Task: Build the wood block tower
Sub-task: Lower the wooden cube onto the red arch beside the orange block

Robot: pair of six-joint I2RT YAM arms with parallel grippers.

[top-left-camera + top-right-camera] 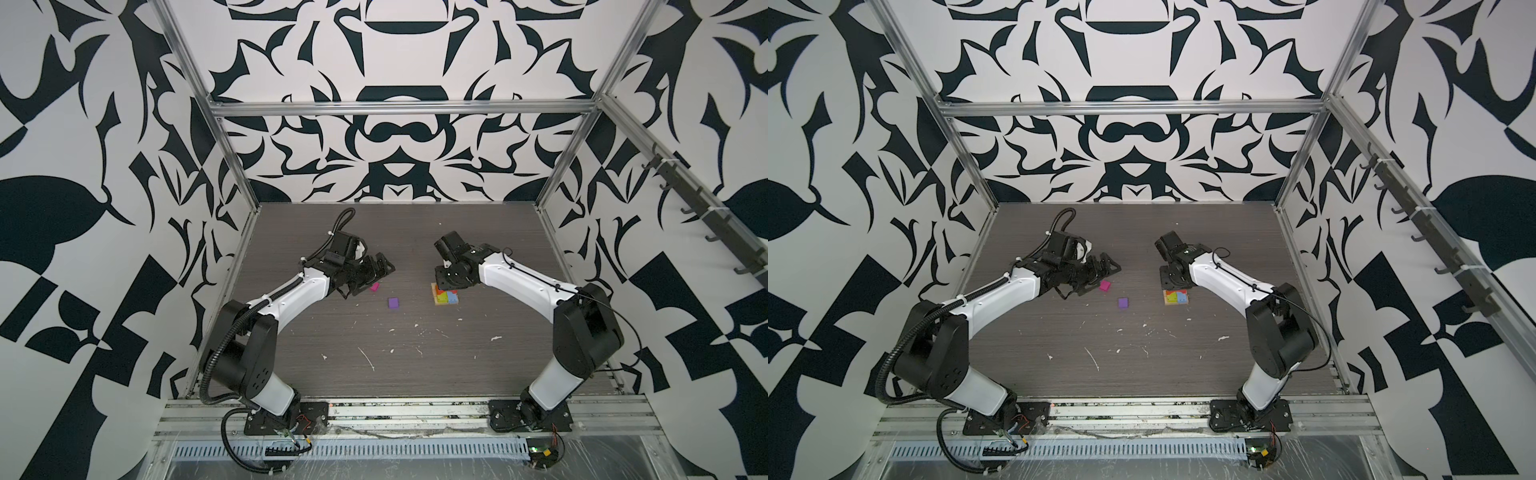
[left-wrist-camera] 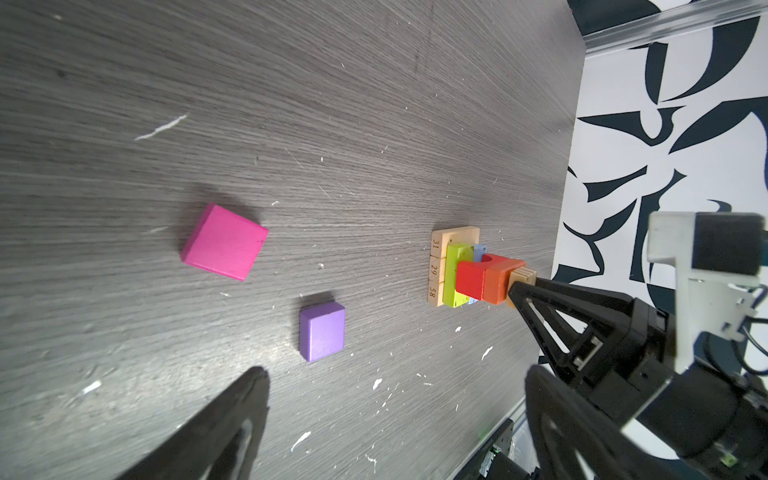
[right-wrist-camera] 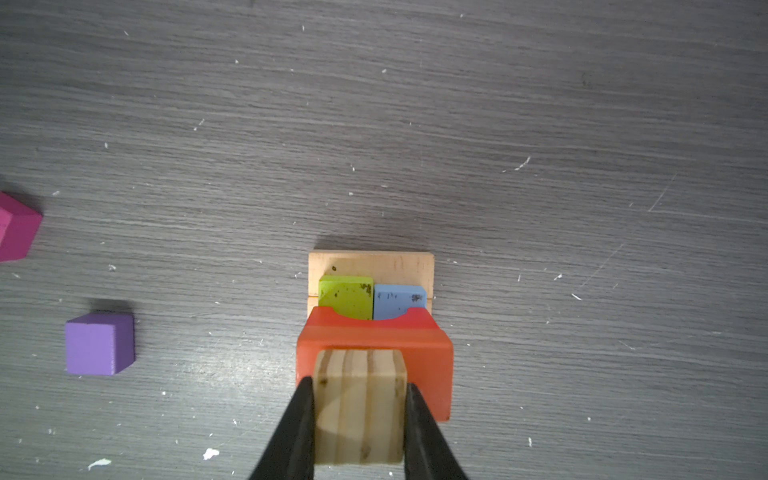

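Note:
The wood block tower (image 1: pixel 446 297) (image 1: pixel 1176 297) stands right of the table's middle. It has a tan plank base (image 3: pixel 372 264), then lime green (image 3: pixel 345 297) and light blue (image 3: pixel 399 299) blocks, with red (image 2: pixel 471 276) and orange (image 3: pixel 432 374) blocks above. My right gripper (image 3: pixel 359 384) points straight down over it, shut on a ridged tan square block (image 3: pixel 359 407) that sits against the orange block's top. A magenta cube (image 1: pixel 375 286) (image 2: pixel 224 243) and a purple cube (image 1: pixel 393 303) (image 2: pixel 322 332) lie loose to the tower's left. My left gripper (image 1: pixel 380 270) (image 2: pixel 395 374) hovers open beside the magenta cube, holding nothing.
White flecks dot the dark wood-grain table (image 1: pixel 395 353). Aluminium frame posts (image 1: pixel 232 174) and patterned walls close in the back and sides. The arms' base rail (image 1: pixel 407 409) runs along the front edge.

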